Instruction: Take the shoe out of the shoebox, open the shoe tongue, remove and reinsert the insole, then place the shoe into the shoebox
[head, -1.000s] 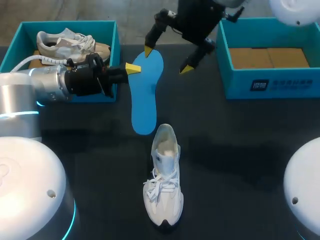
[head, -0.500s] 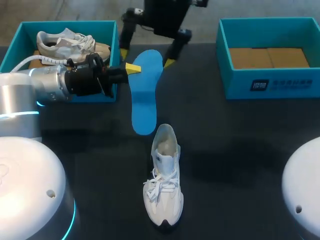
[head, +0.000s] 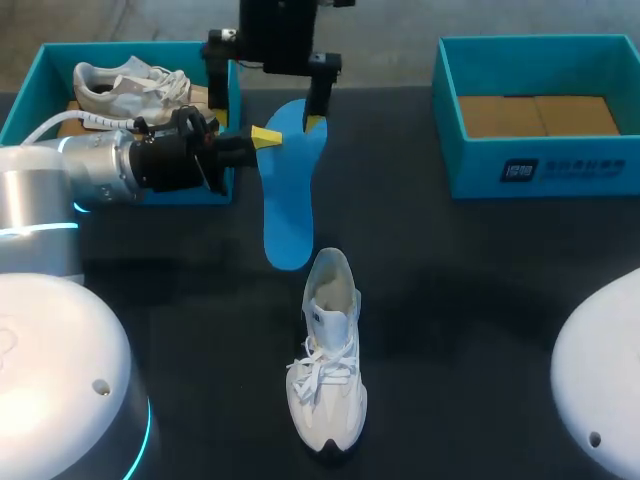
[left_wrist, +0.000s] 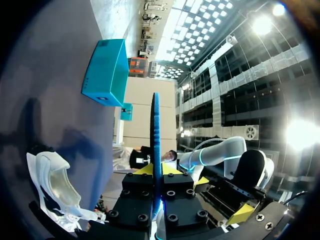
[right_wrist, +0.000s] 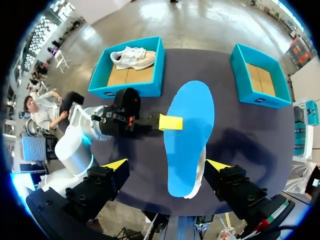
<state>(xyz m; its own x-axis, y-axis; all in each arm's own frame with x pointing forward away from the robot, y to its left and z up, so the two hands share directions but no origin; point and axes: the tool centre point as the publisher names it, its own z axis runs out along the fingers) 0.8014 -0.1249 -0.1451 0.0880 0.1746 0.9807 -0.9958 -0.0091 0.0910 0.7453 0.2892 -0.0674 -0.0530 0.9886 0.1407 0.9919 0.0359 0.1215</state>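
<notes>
Starting with the head view: the left gripper (head: 266, 136) comes in from the left and is pinching the blue insole (head: 290, 200) by its long edge, near the wider end, holding it up above the table (head: 480, 300). The right gripper (head: 265, 120) hangs over the far end of the insole with its fingers spread wide, one on either side, not gripping it. The white shoe (head: 328, 380) stands on the table just past the insole's narrow end, laces up, toe pointing back toward the robot. The left shoebox (head: 140, 46) has a second sneaker (head: 130, 85) lying in it, and the right shoebox (head: 540, 170) sits well apart at the other side with its cardboard floor showing.

Left wrist view: the insole (left_wrist: 155, 135) is edge-on, a thin blue line clamped between the left gripper's (left_wrist: 157, 170) two yellow tips. The white shoe (left_wrist: 50, 185) is on the table off to one side of it, and the right shoebox (left_wrist: 106, 72) is further ahead.

Right wrist view: the right gripper (right_wrist: 167, 165) is wide open and the insole (right_wrist: 187, 125) lies ahead in the gap, clear of both yellow tips (right_wrist: 116, 164). The left gripper (right_wrist: 170, 121) sits on the insole's edge. A bit of the white shoe (right_wrist: 199, 175) peeks out from under the insole. Both the left shoebox (right_wrist: 100, 82) and the right shoebox (right_wrist: 260, 97) are beyond it.
</notes>
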